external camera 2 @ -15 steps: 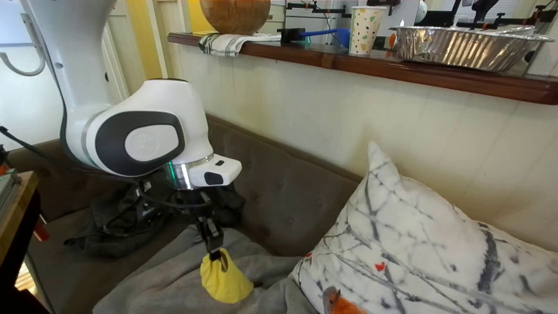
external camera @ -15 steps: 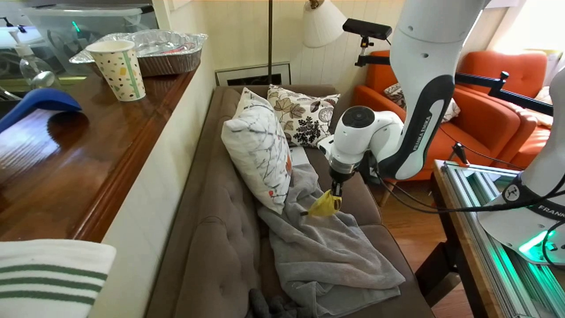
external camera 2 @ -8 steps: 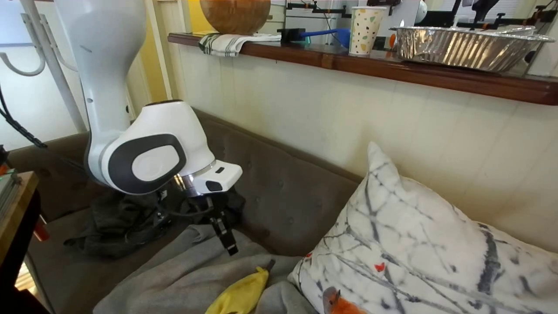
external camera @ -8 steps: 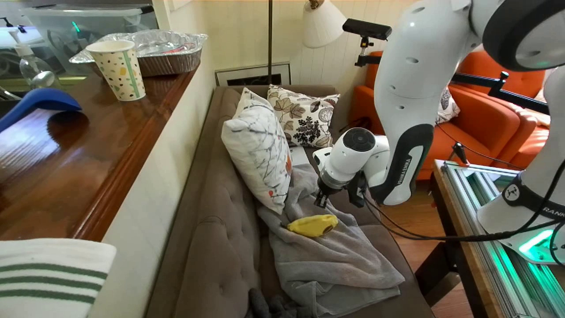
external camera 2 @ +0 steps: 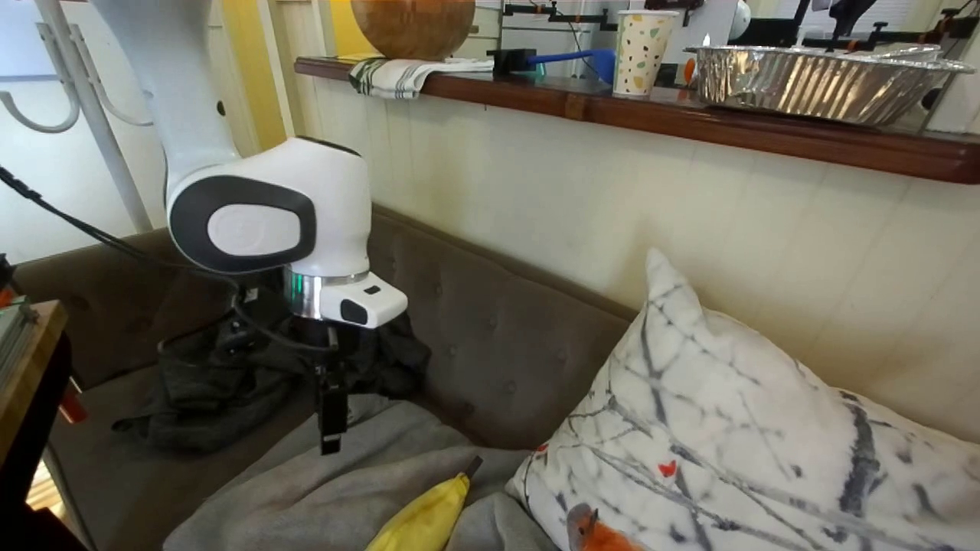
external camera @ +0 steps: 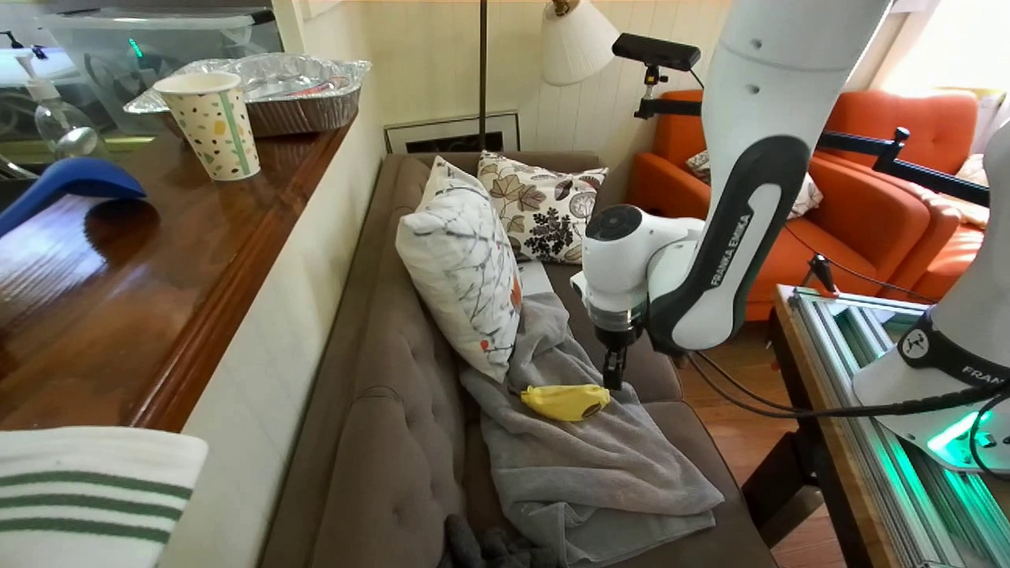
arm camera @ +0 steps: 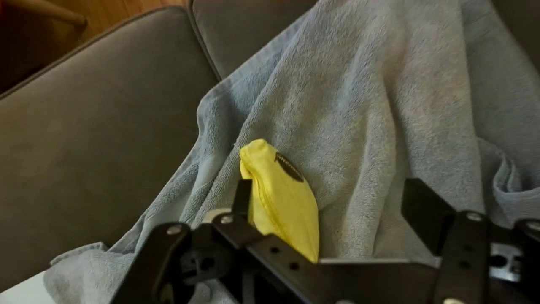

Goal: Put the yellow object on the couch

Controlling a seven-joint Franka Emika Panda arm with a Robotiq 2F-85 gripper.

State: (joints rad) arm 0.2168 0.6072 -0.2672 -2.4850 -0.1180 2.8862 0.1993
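The yellow object lies on its side on a grey blanket spread over the seat of the couch. In an exterior view its lower part runs past the frame edge, and only the upper yellow end shows. My gripper points down above and to the left of it there. From the wrist, the gripper is open with its fingers wide apart. One finger overlaps the edge of the yellow object in the picture, and nothing is gripped. The brown couch seat shows beside the blanket.
A white branch-print pillow leans on the couch back, with a leaf-print pillow behind it. Dark cloth lies on the couch behind the gripper. A wooden counter with a paper cup runs along the couch.
A second ago the gripper was shut on the yellow object, above the blanket. It has opened and let go; the object now lies on the blanket. The arm tilted, then came upright again.
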